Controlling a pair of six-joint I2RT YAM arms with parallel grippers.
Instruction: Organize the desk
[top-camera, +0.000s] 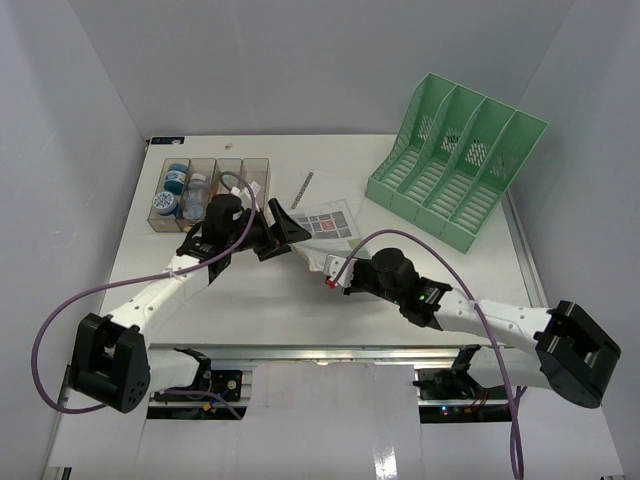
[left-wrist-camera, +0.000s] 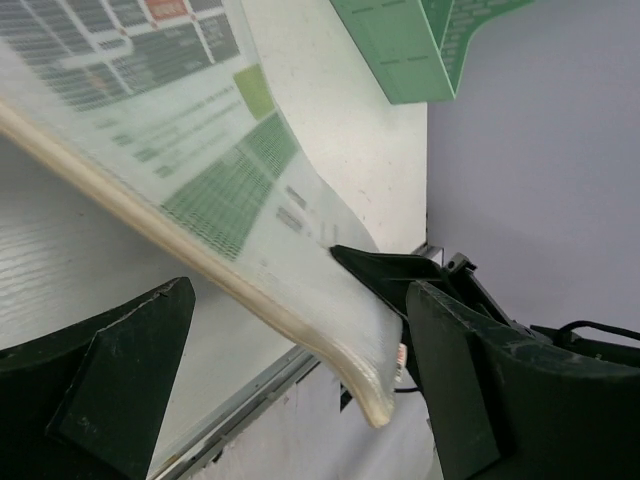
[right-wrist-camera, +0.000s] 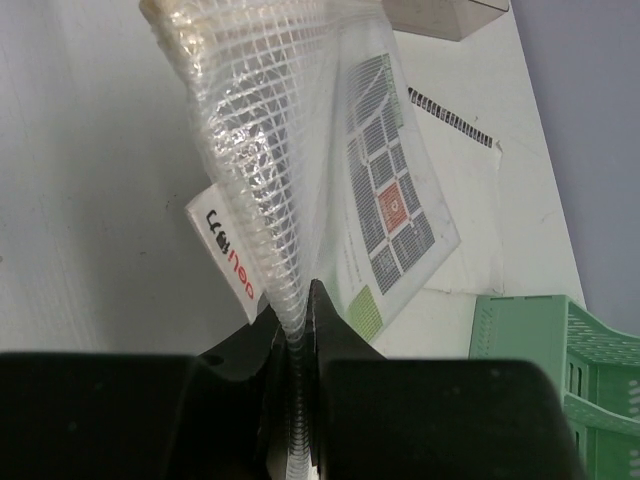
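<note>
The white desk (top-camera: 250, 295) carries a clear mesh document pouch (top-camera: 325, 225) with a printed grid sheet inside. My right gripper (top-camera: 335, 272) is shut on the pouch's near corner and lifts that edge; in the right wrist view the jaws (right-wrist-camera: 300, 335) pinch the mesh (right-wrist-camera: 270, 130) beside a white "deli" label (right-wrist-camera: 235, 260). My left gripper (top-camera: 275, 235) is open at the pouch's left edge. In the left wrist view the pouch's thick edge (left-wrist-camera: 200, 150) runs between the spread fingers (left-wrist-camera: 120, 385) without being clamped.
A green four-slot file rack (top-camera: 455, 160) stands at the back right, also in the right wrist view (right-wrist-camera: 540, 350). A smoky four-compartment tray (top-camera: 210, 190) with small bottles sits back left. A spiral notebook (top-camera: 320, 185) lies under the pouch. A metal rail (top-camera: 300, 350) edges the front.
</note>
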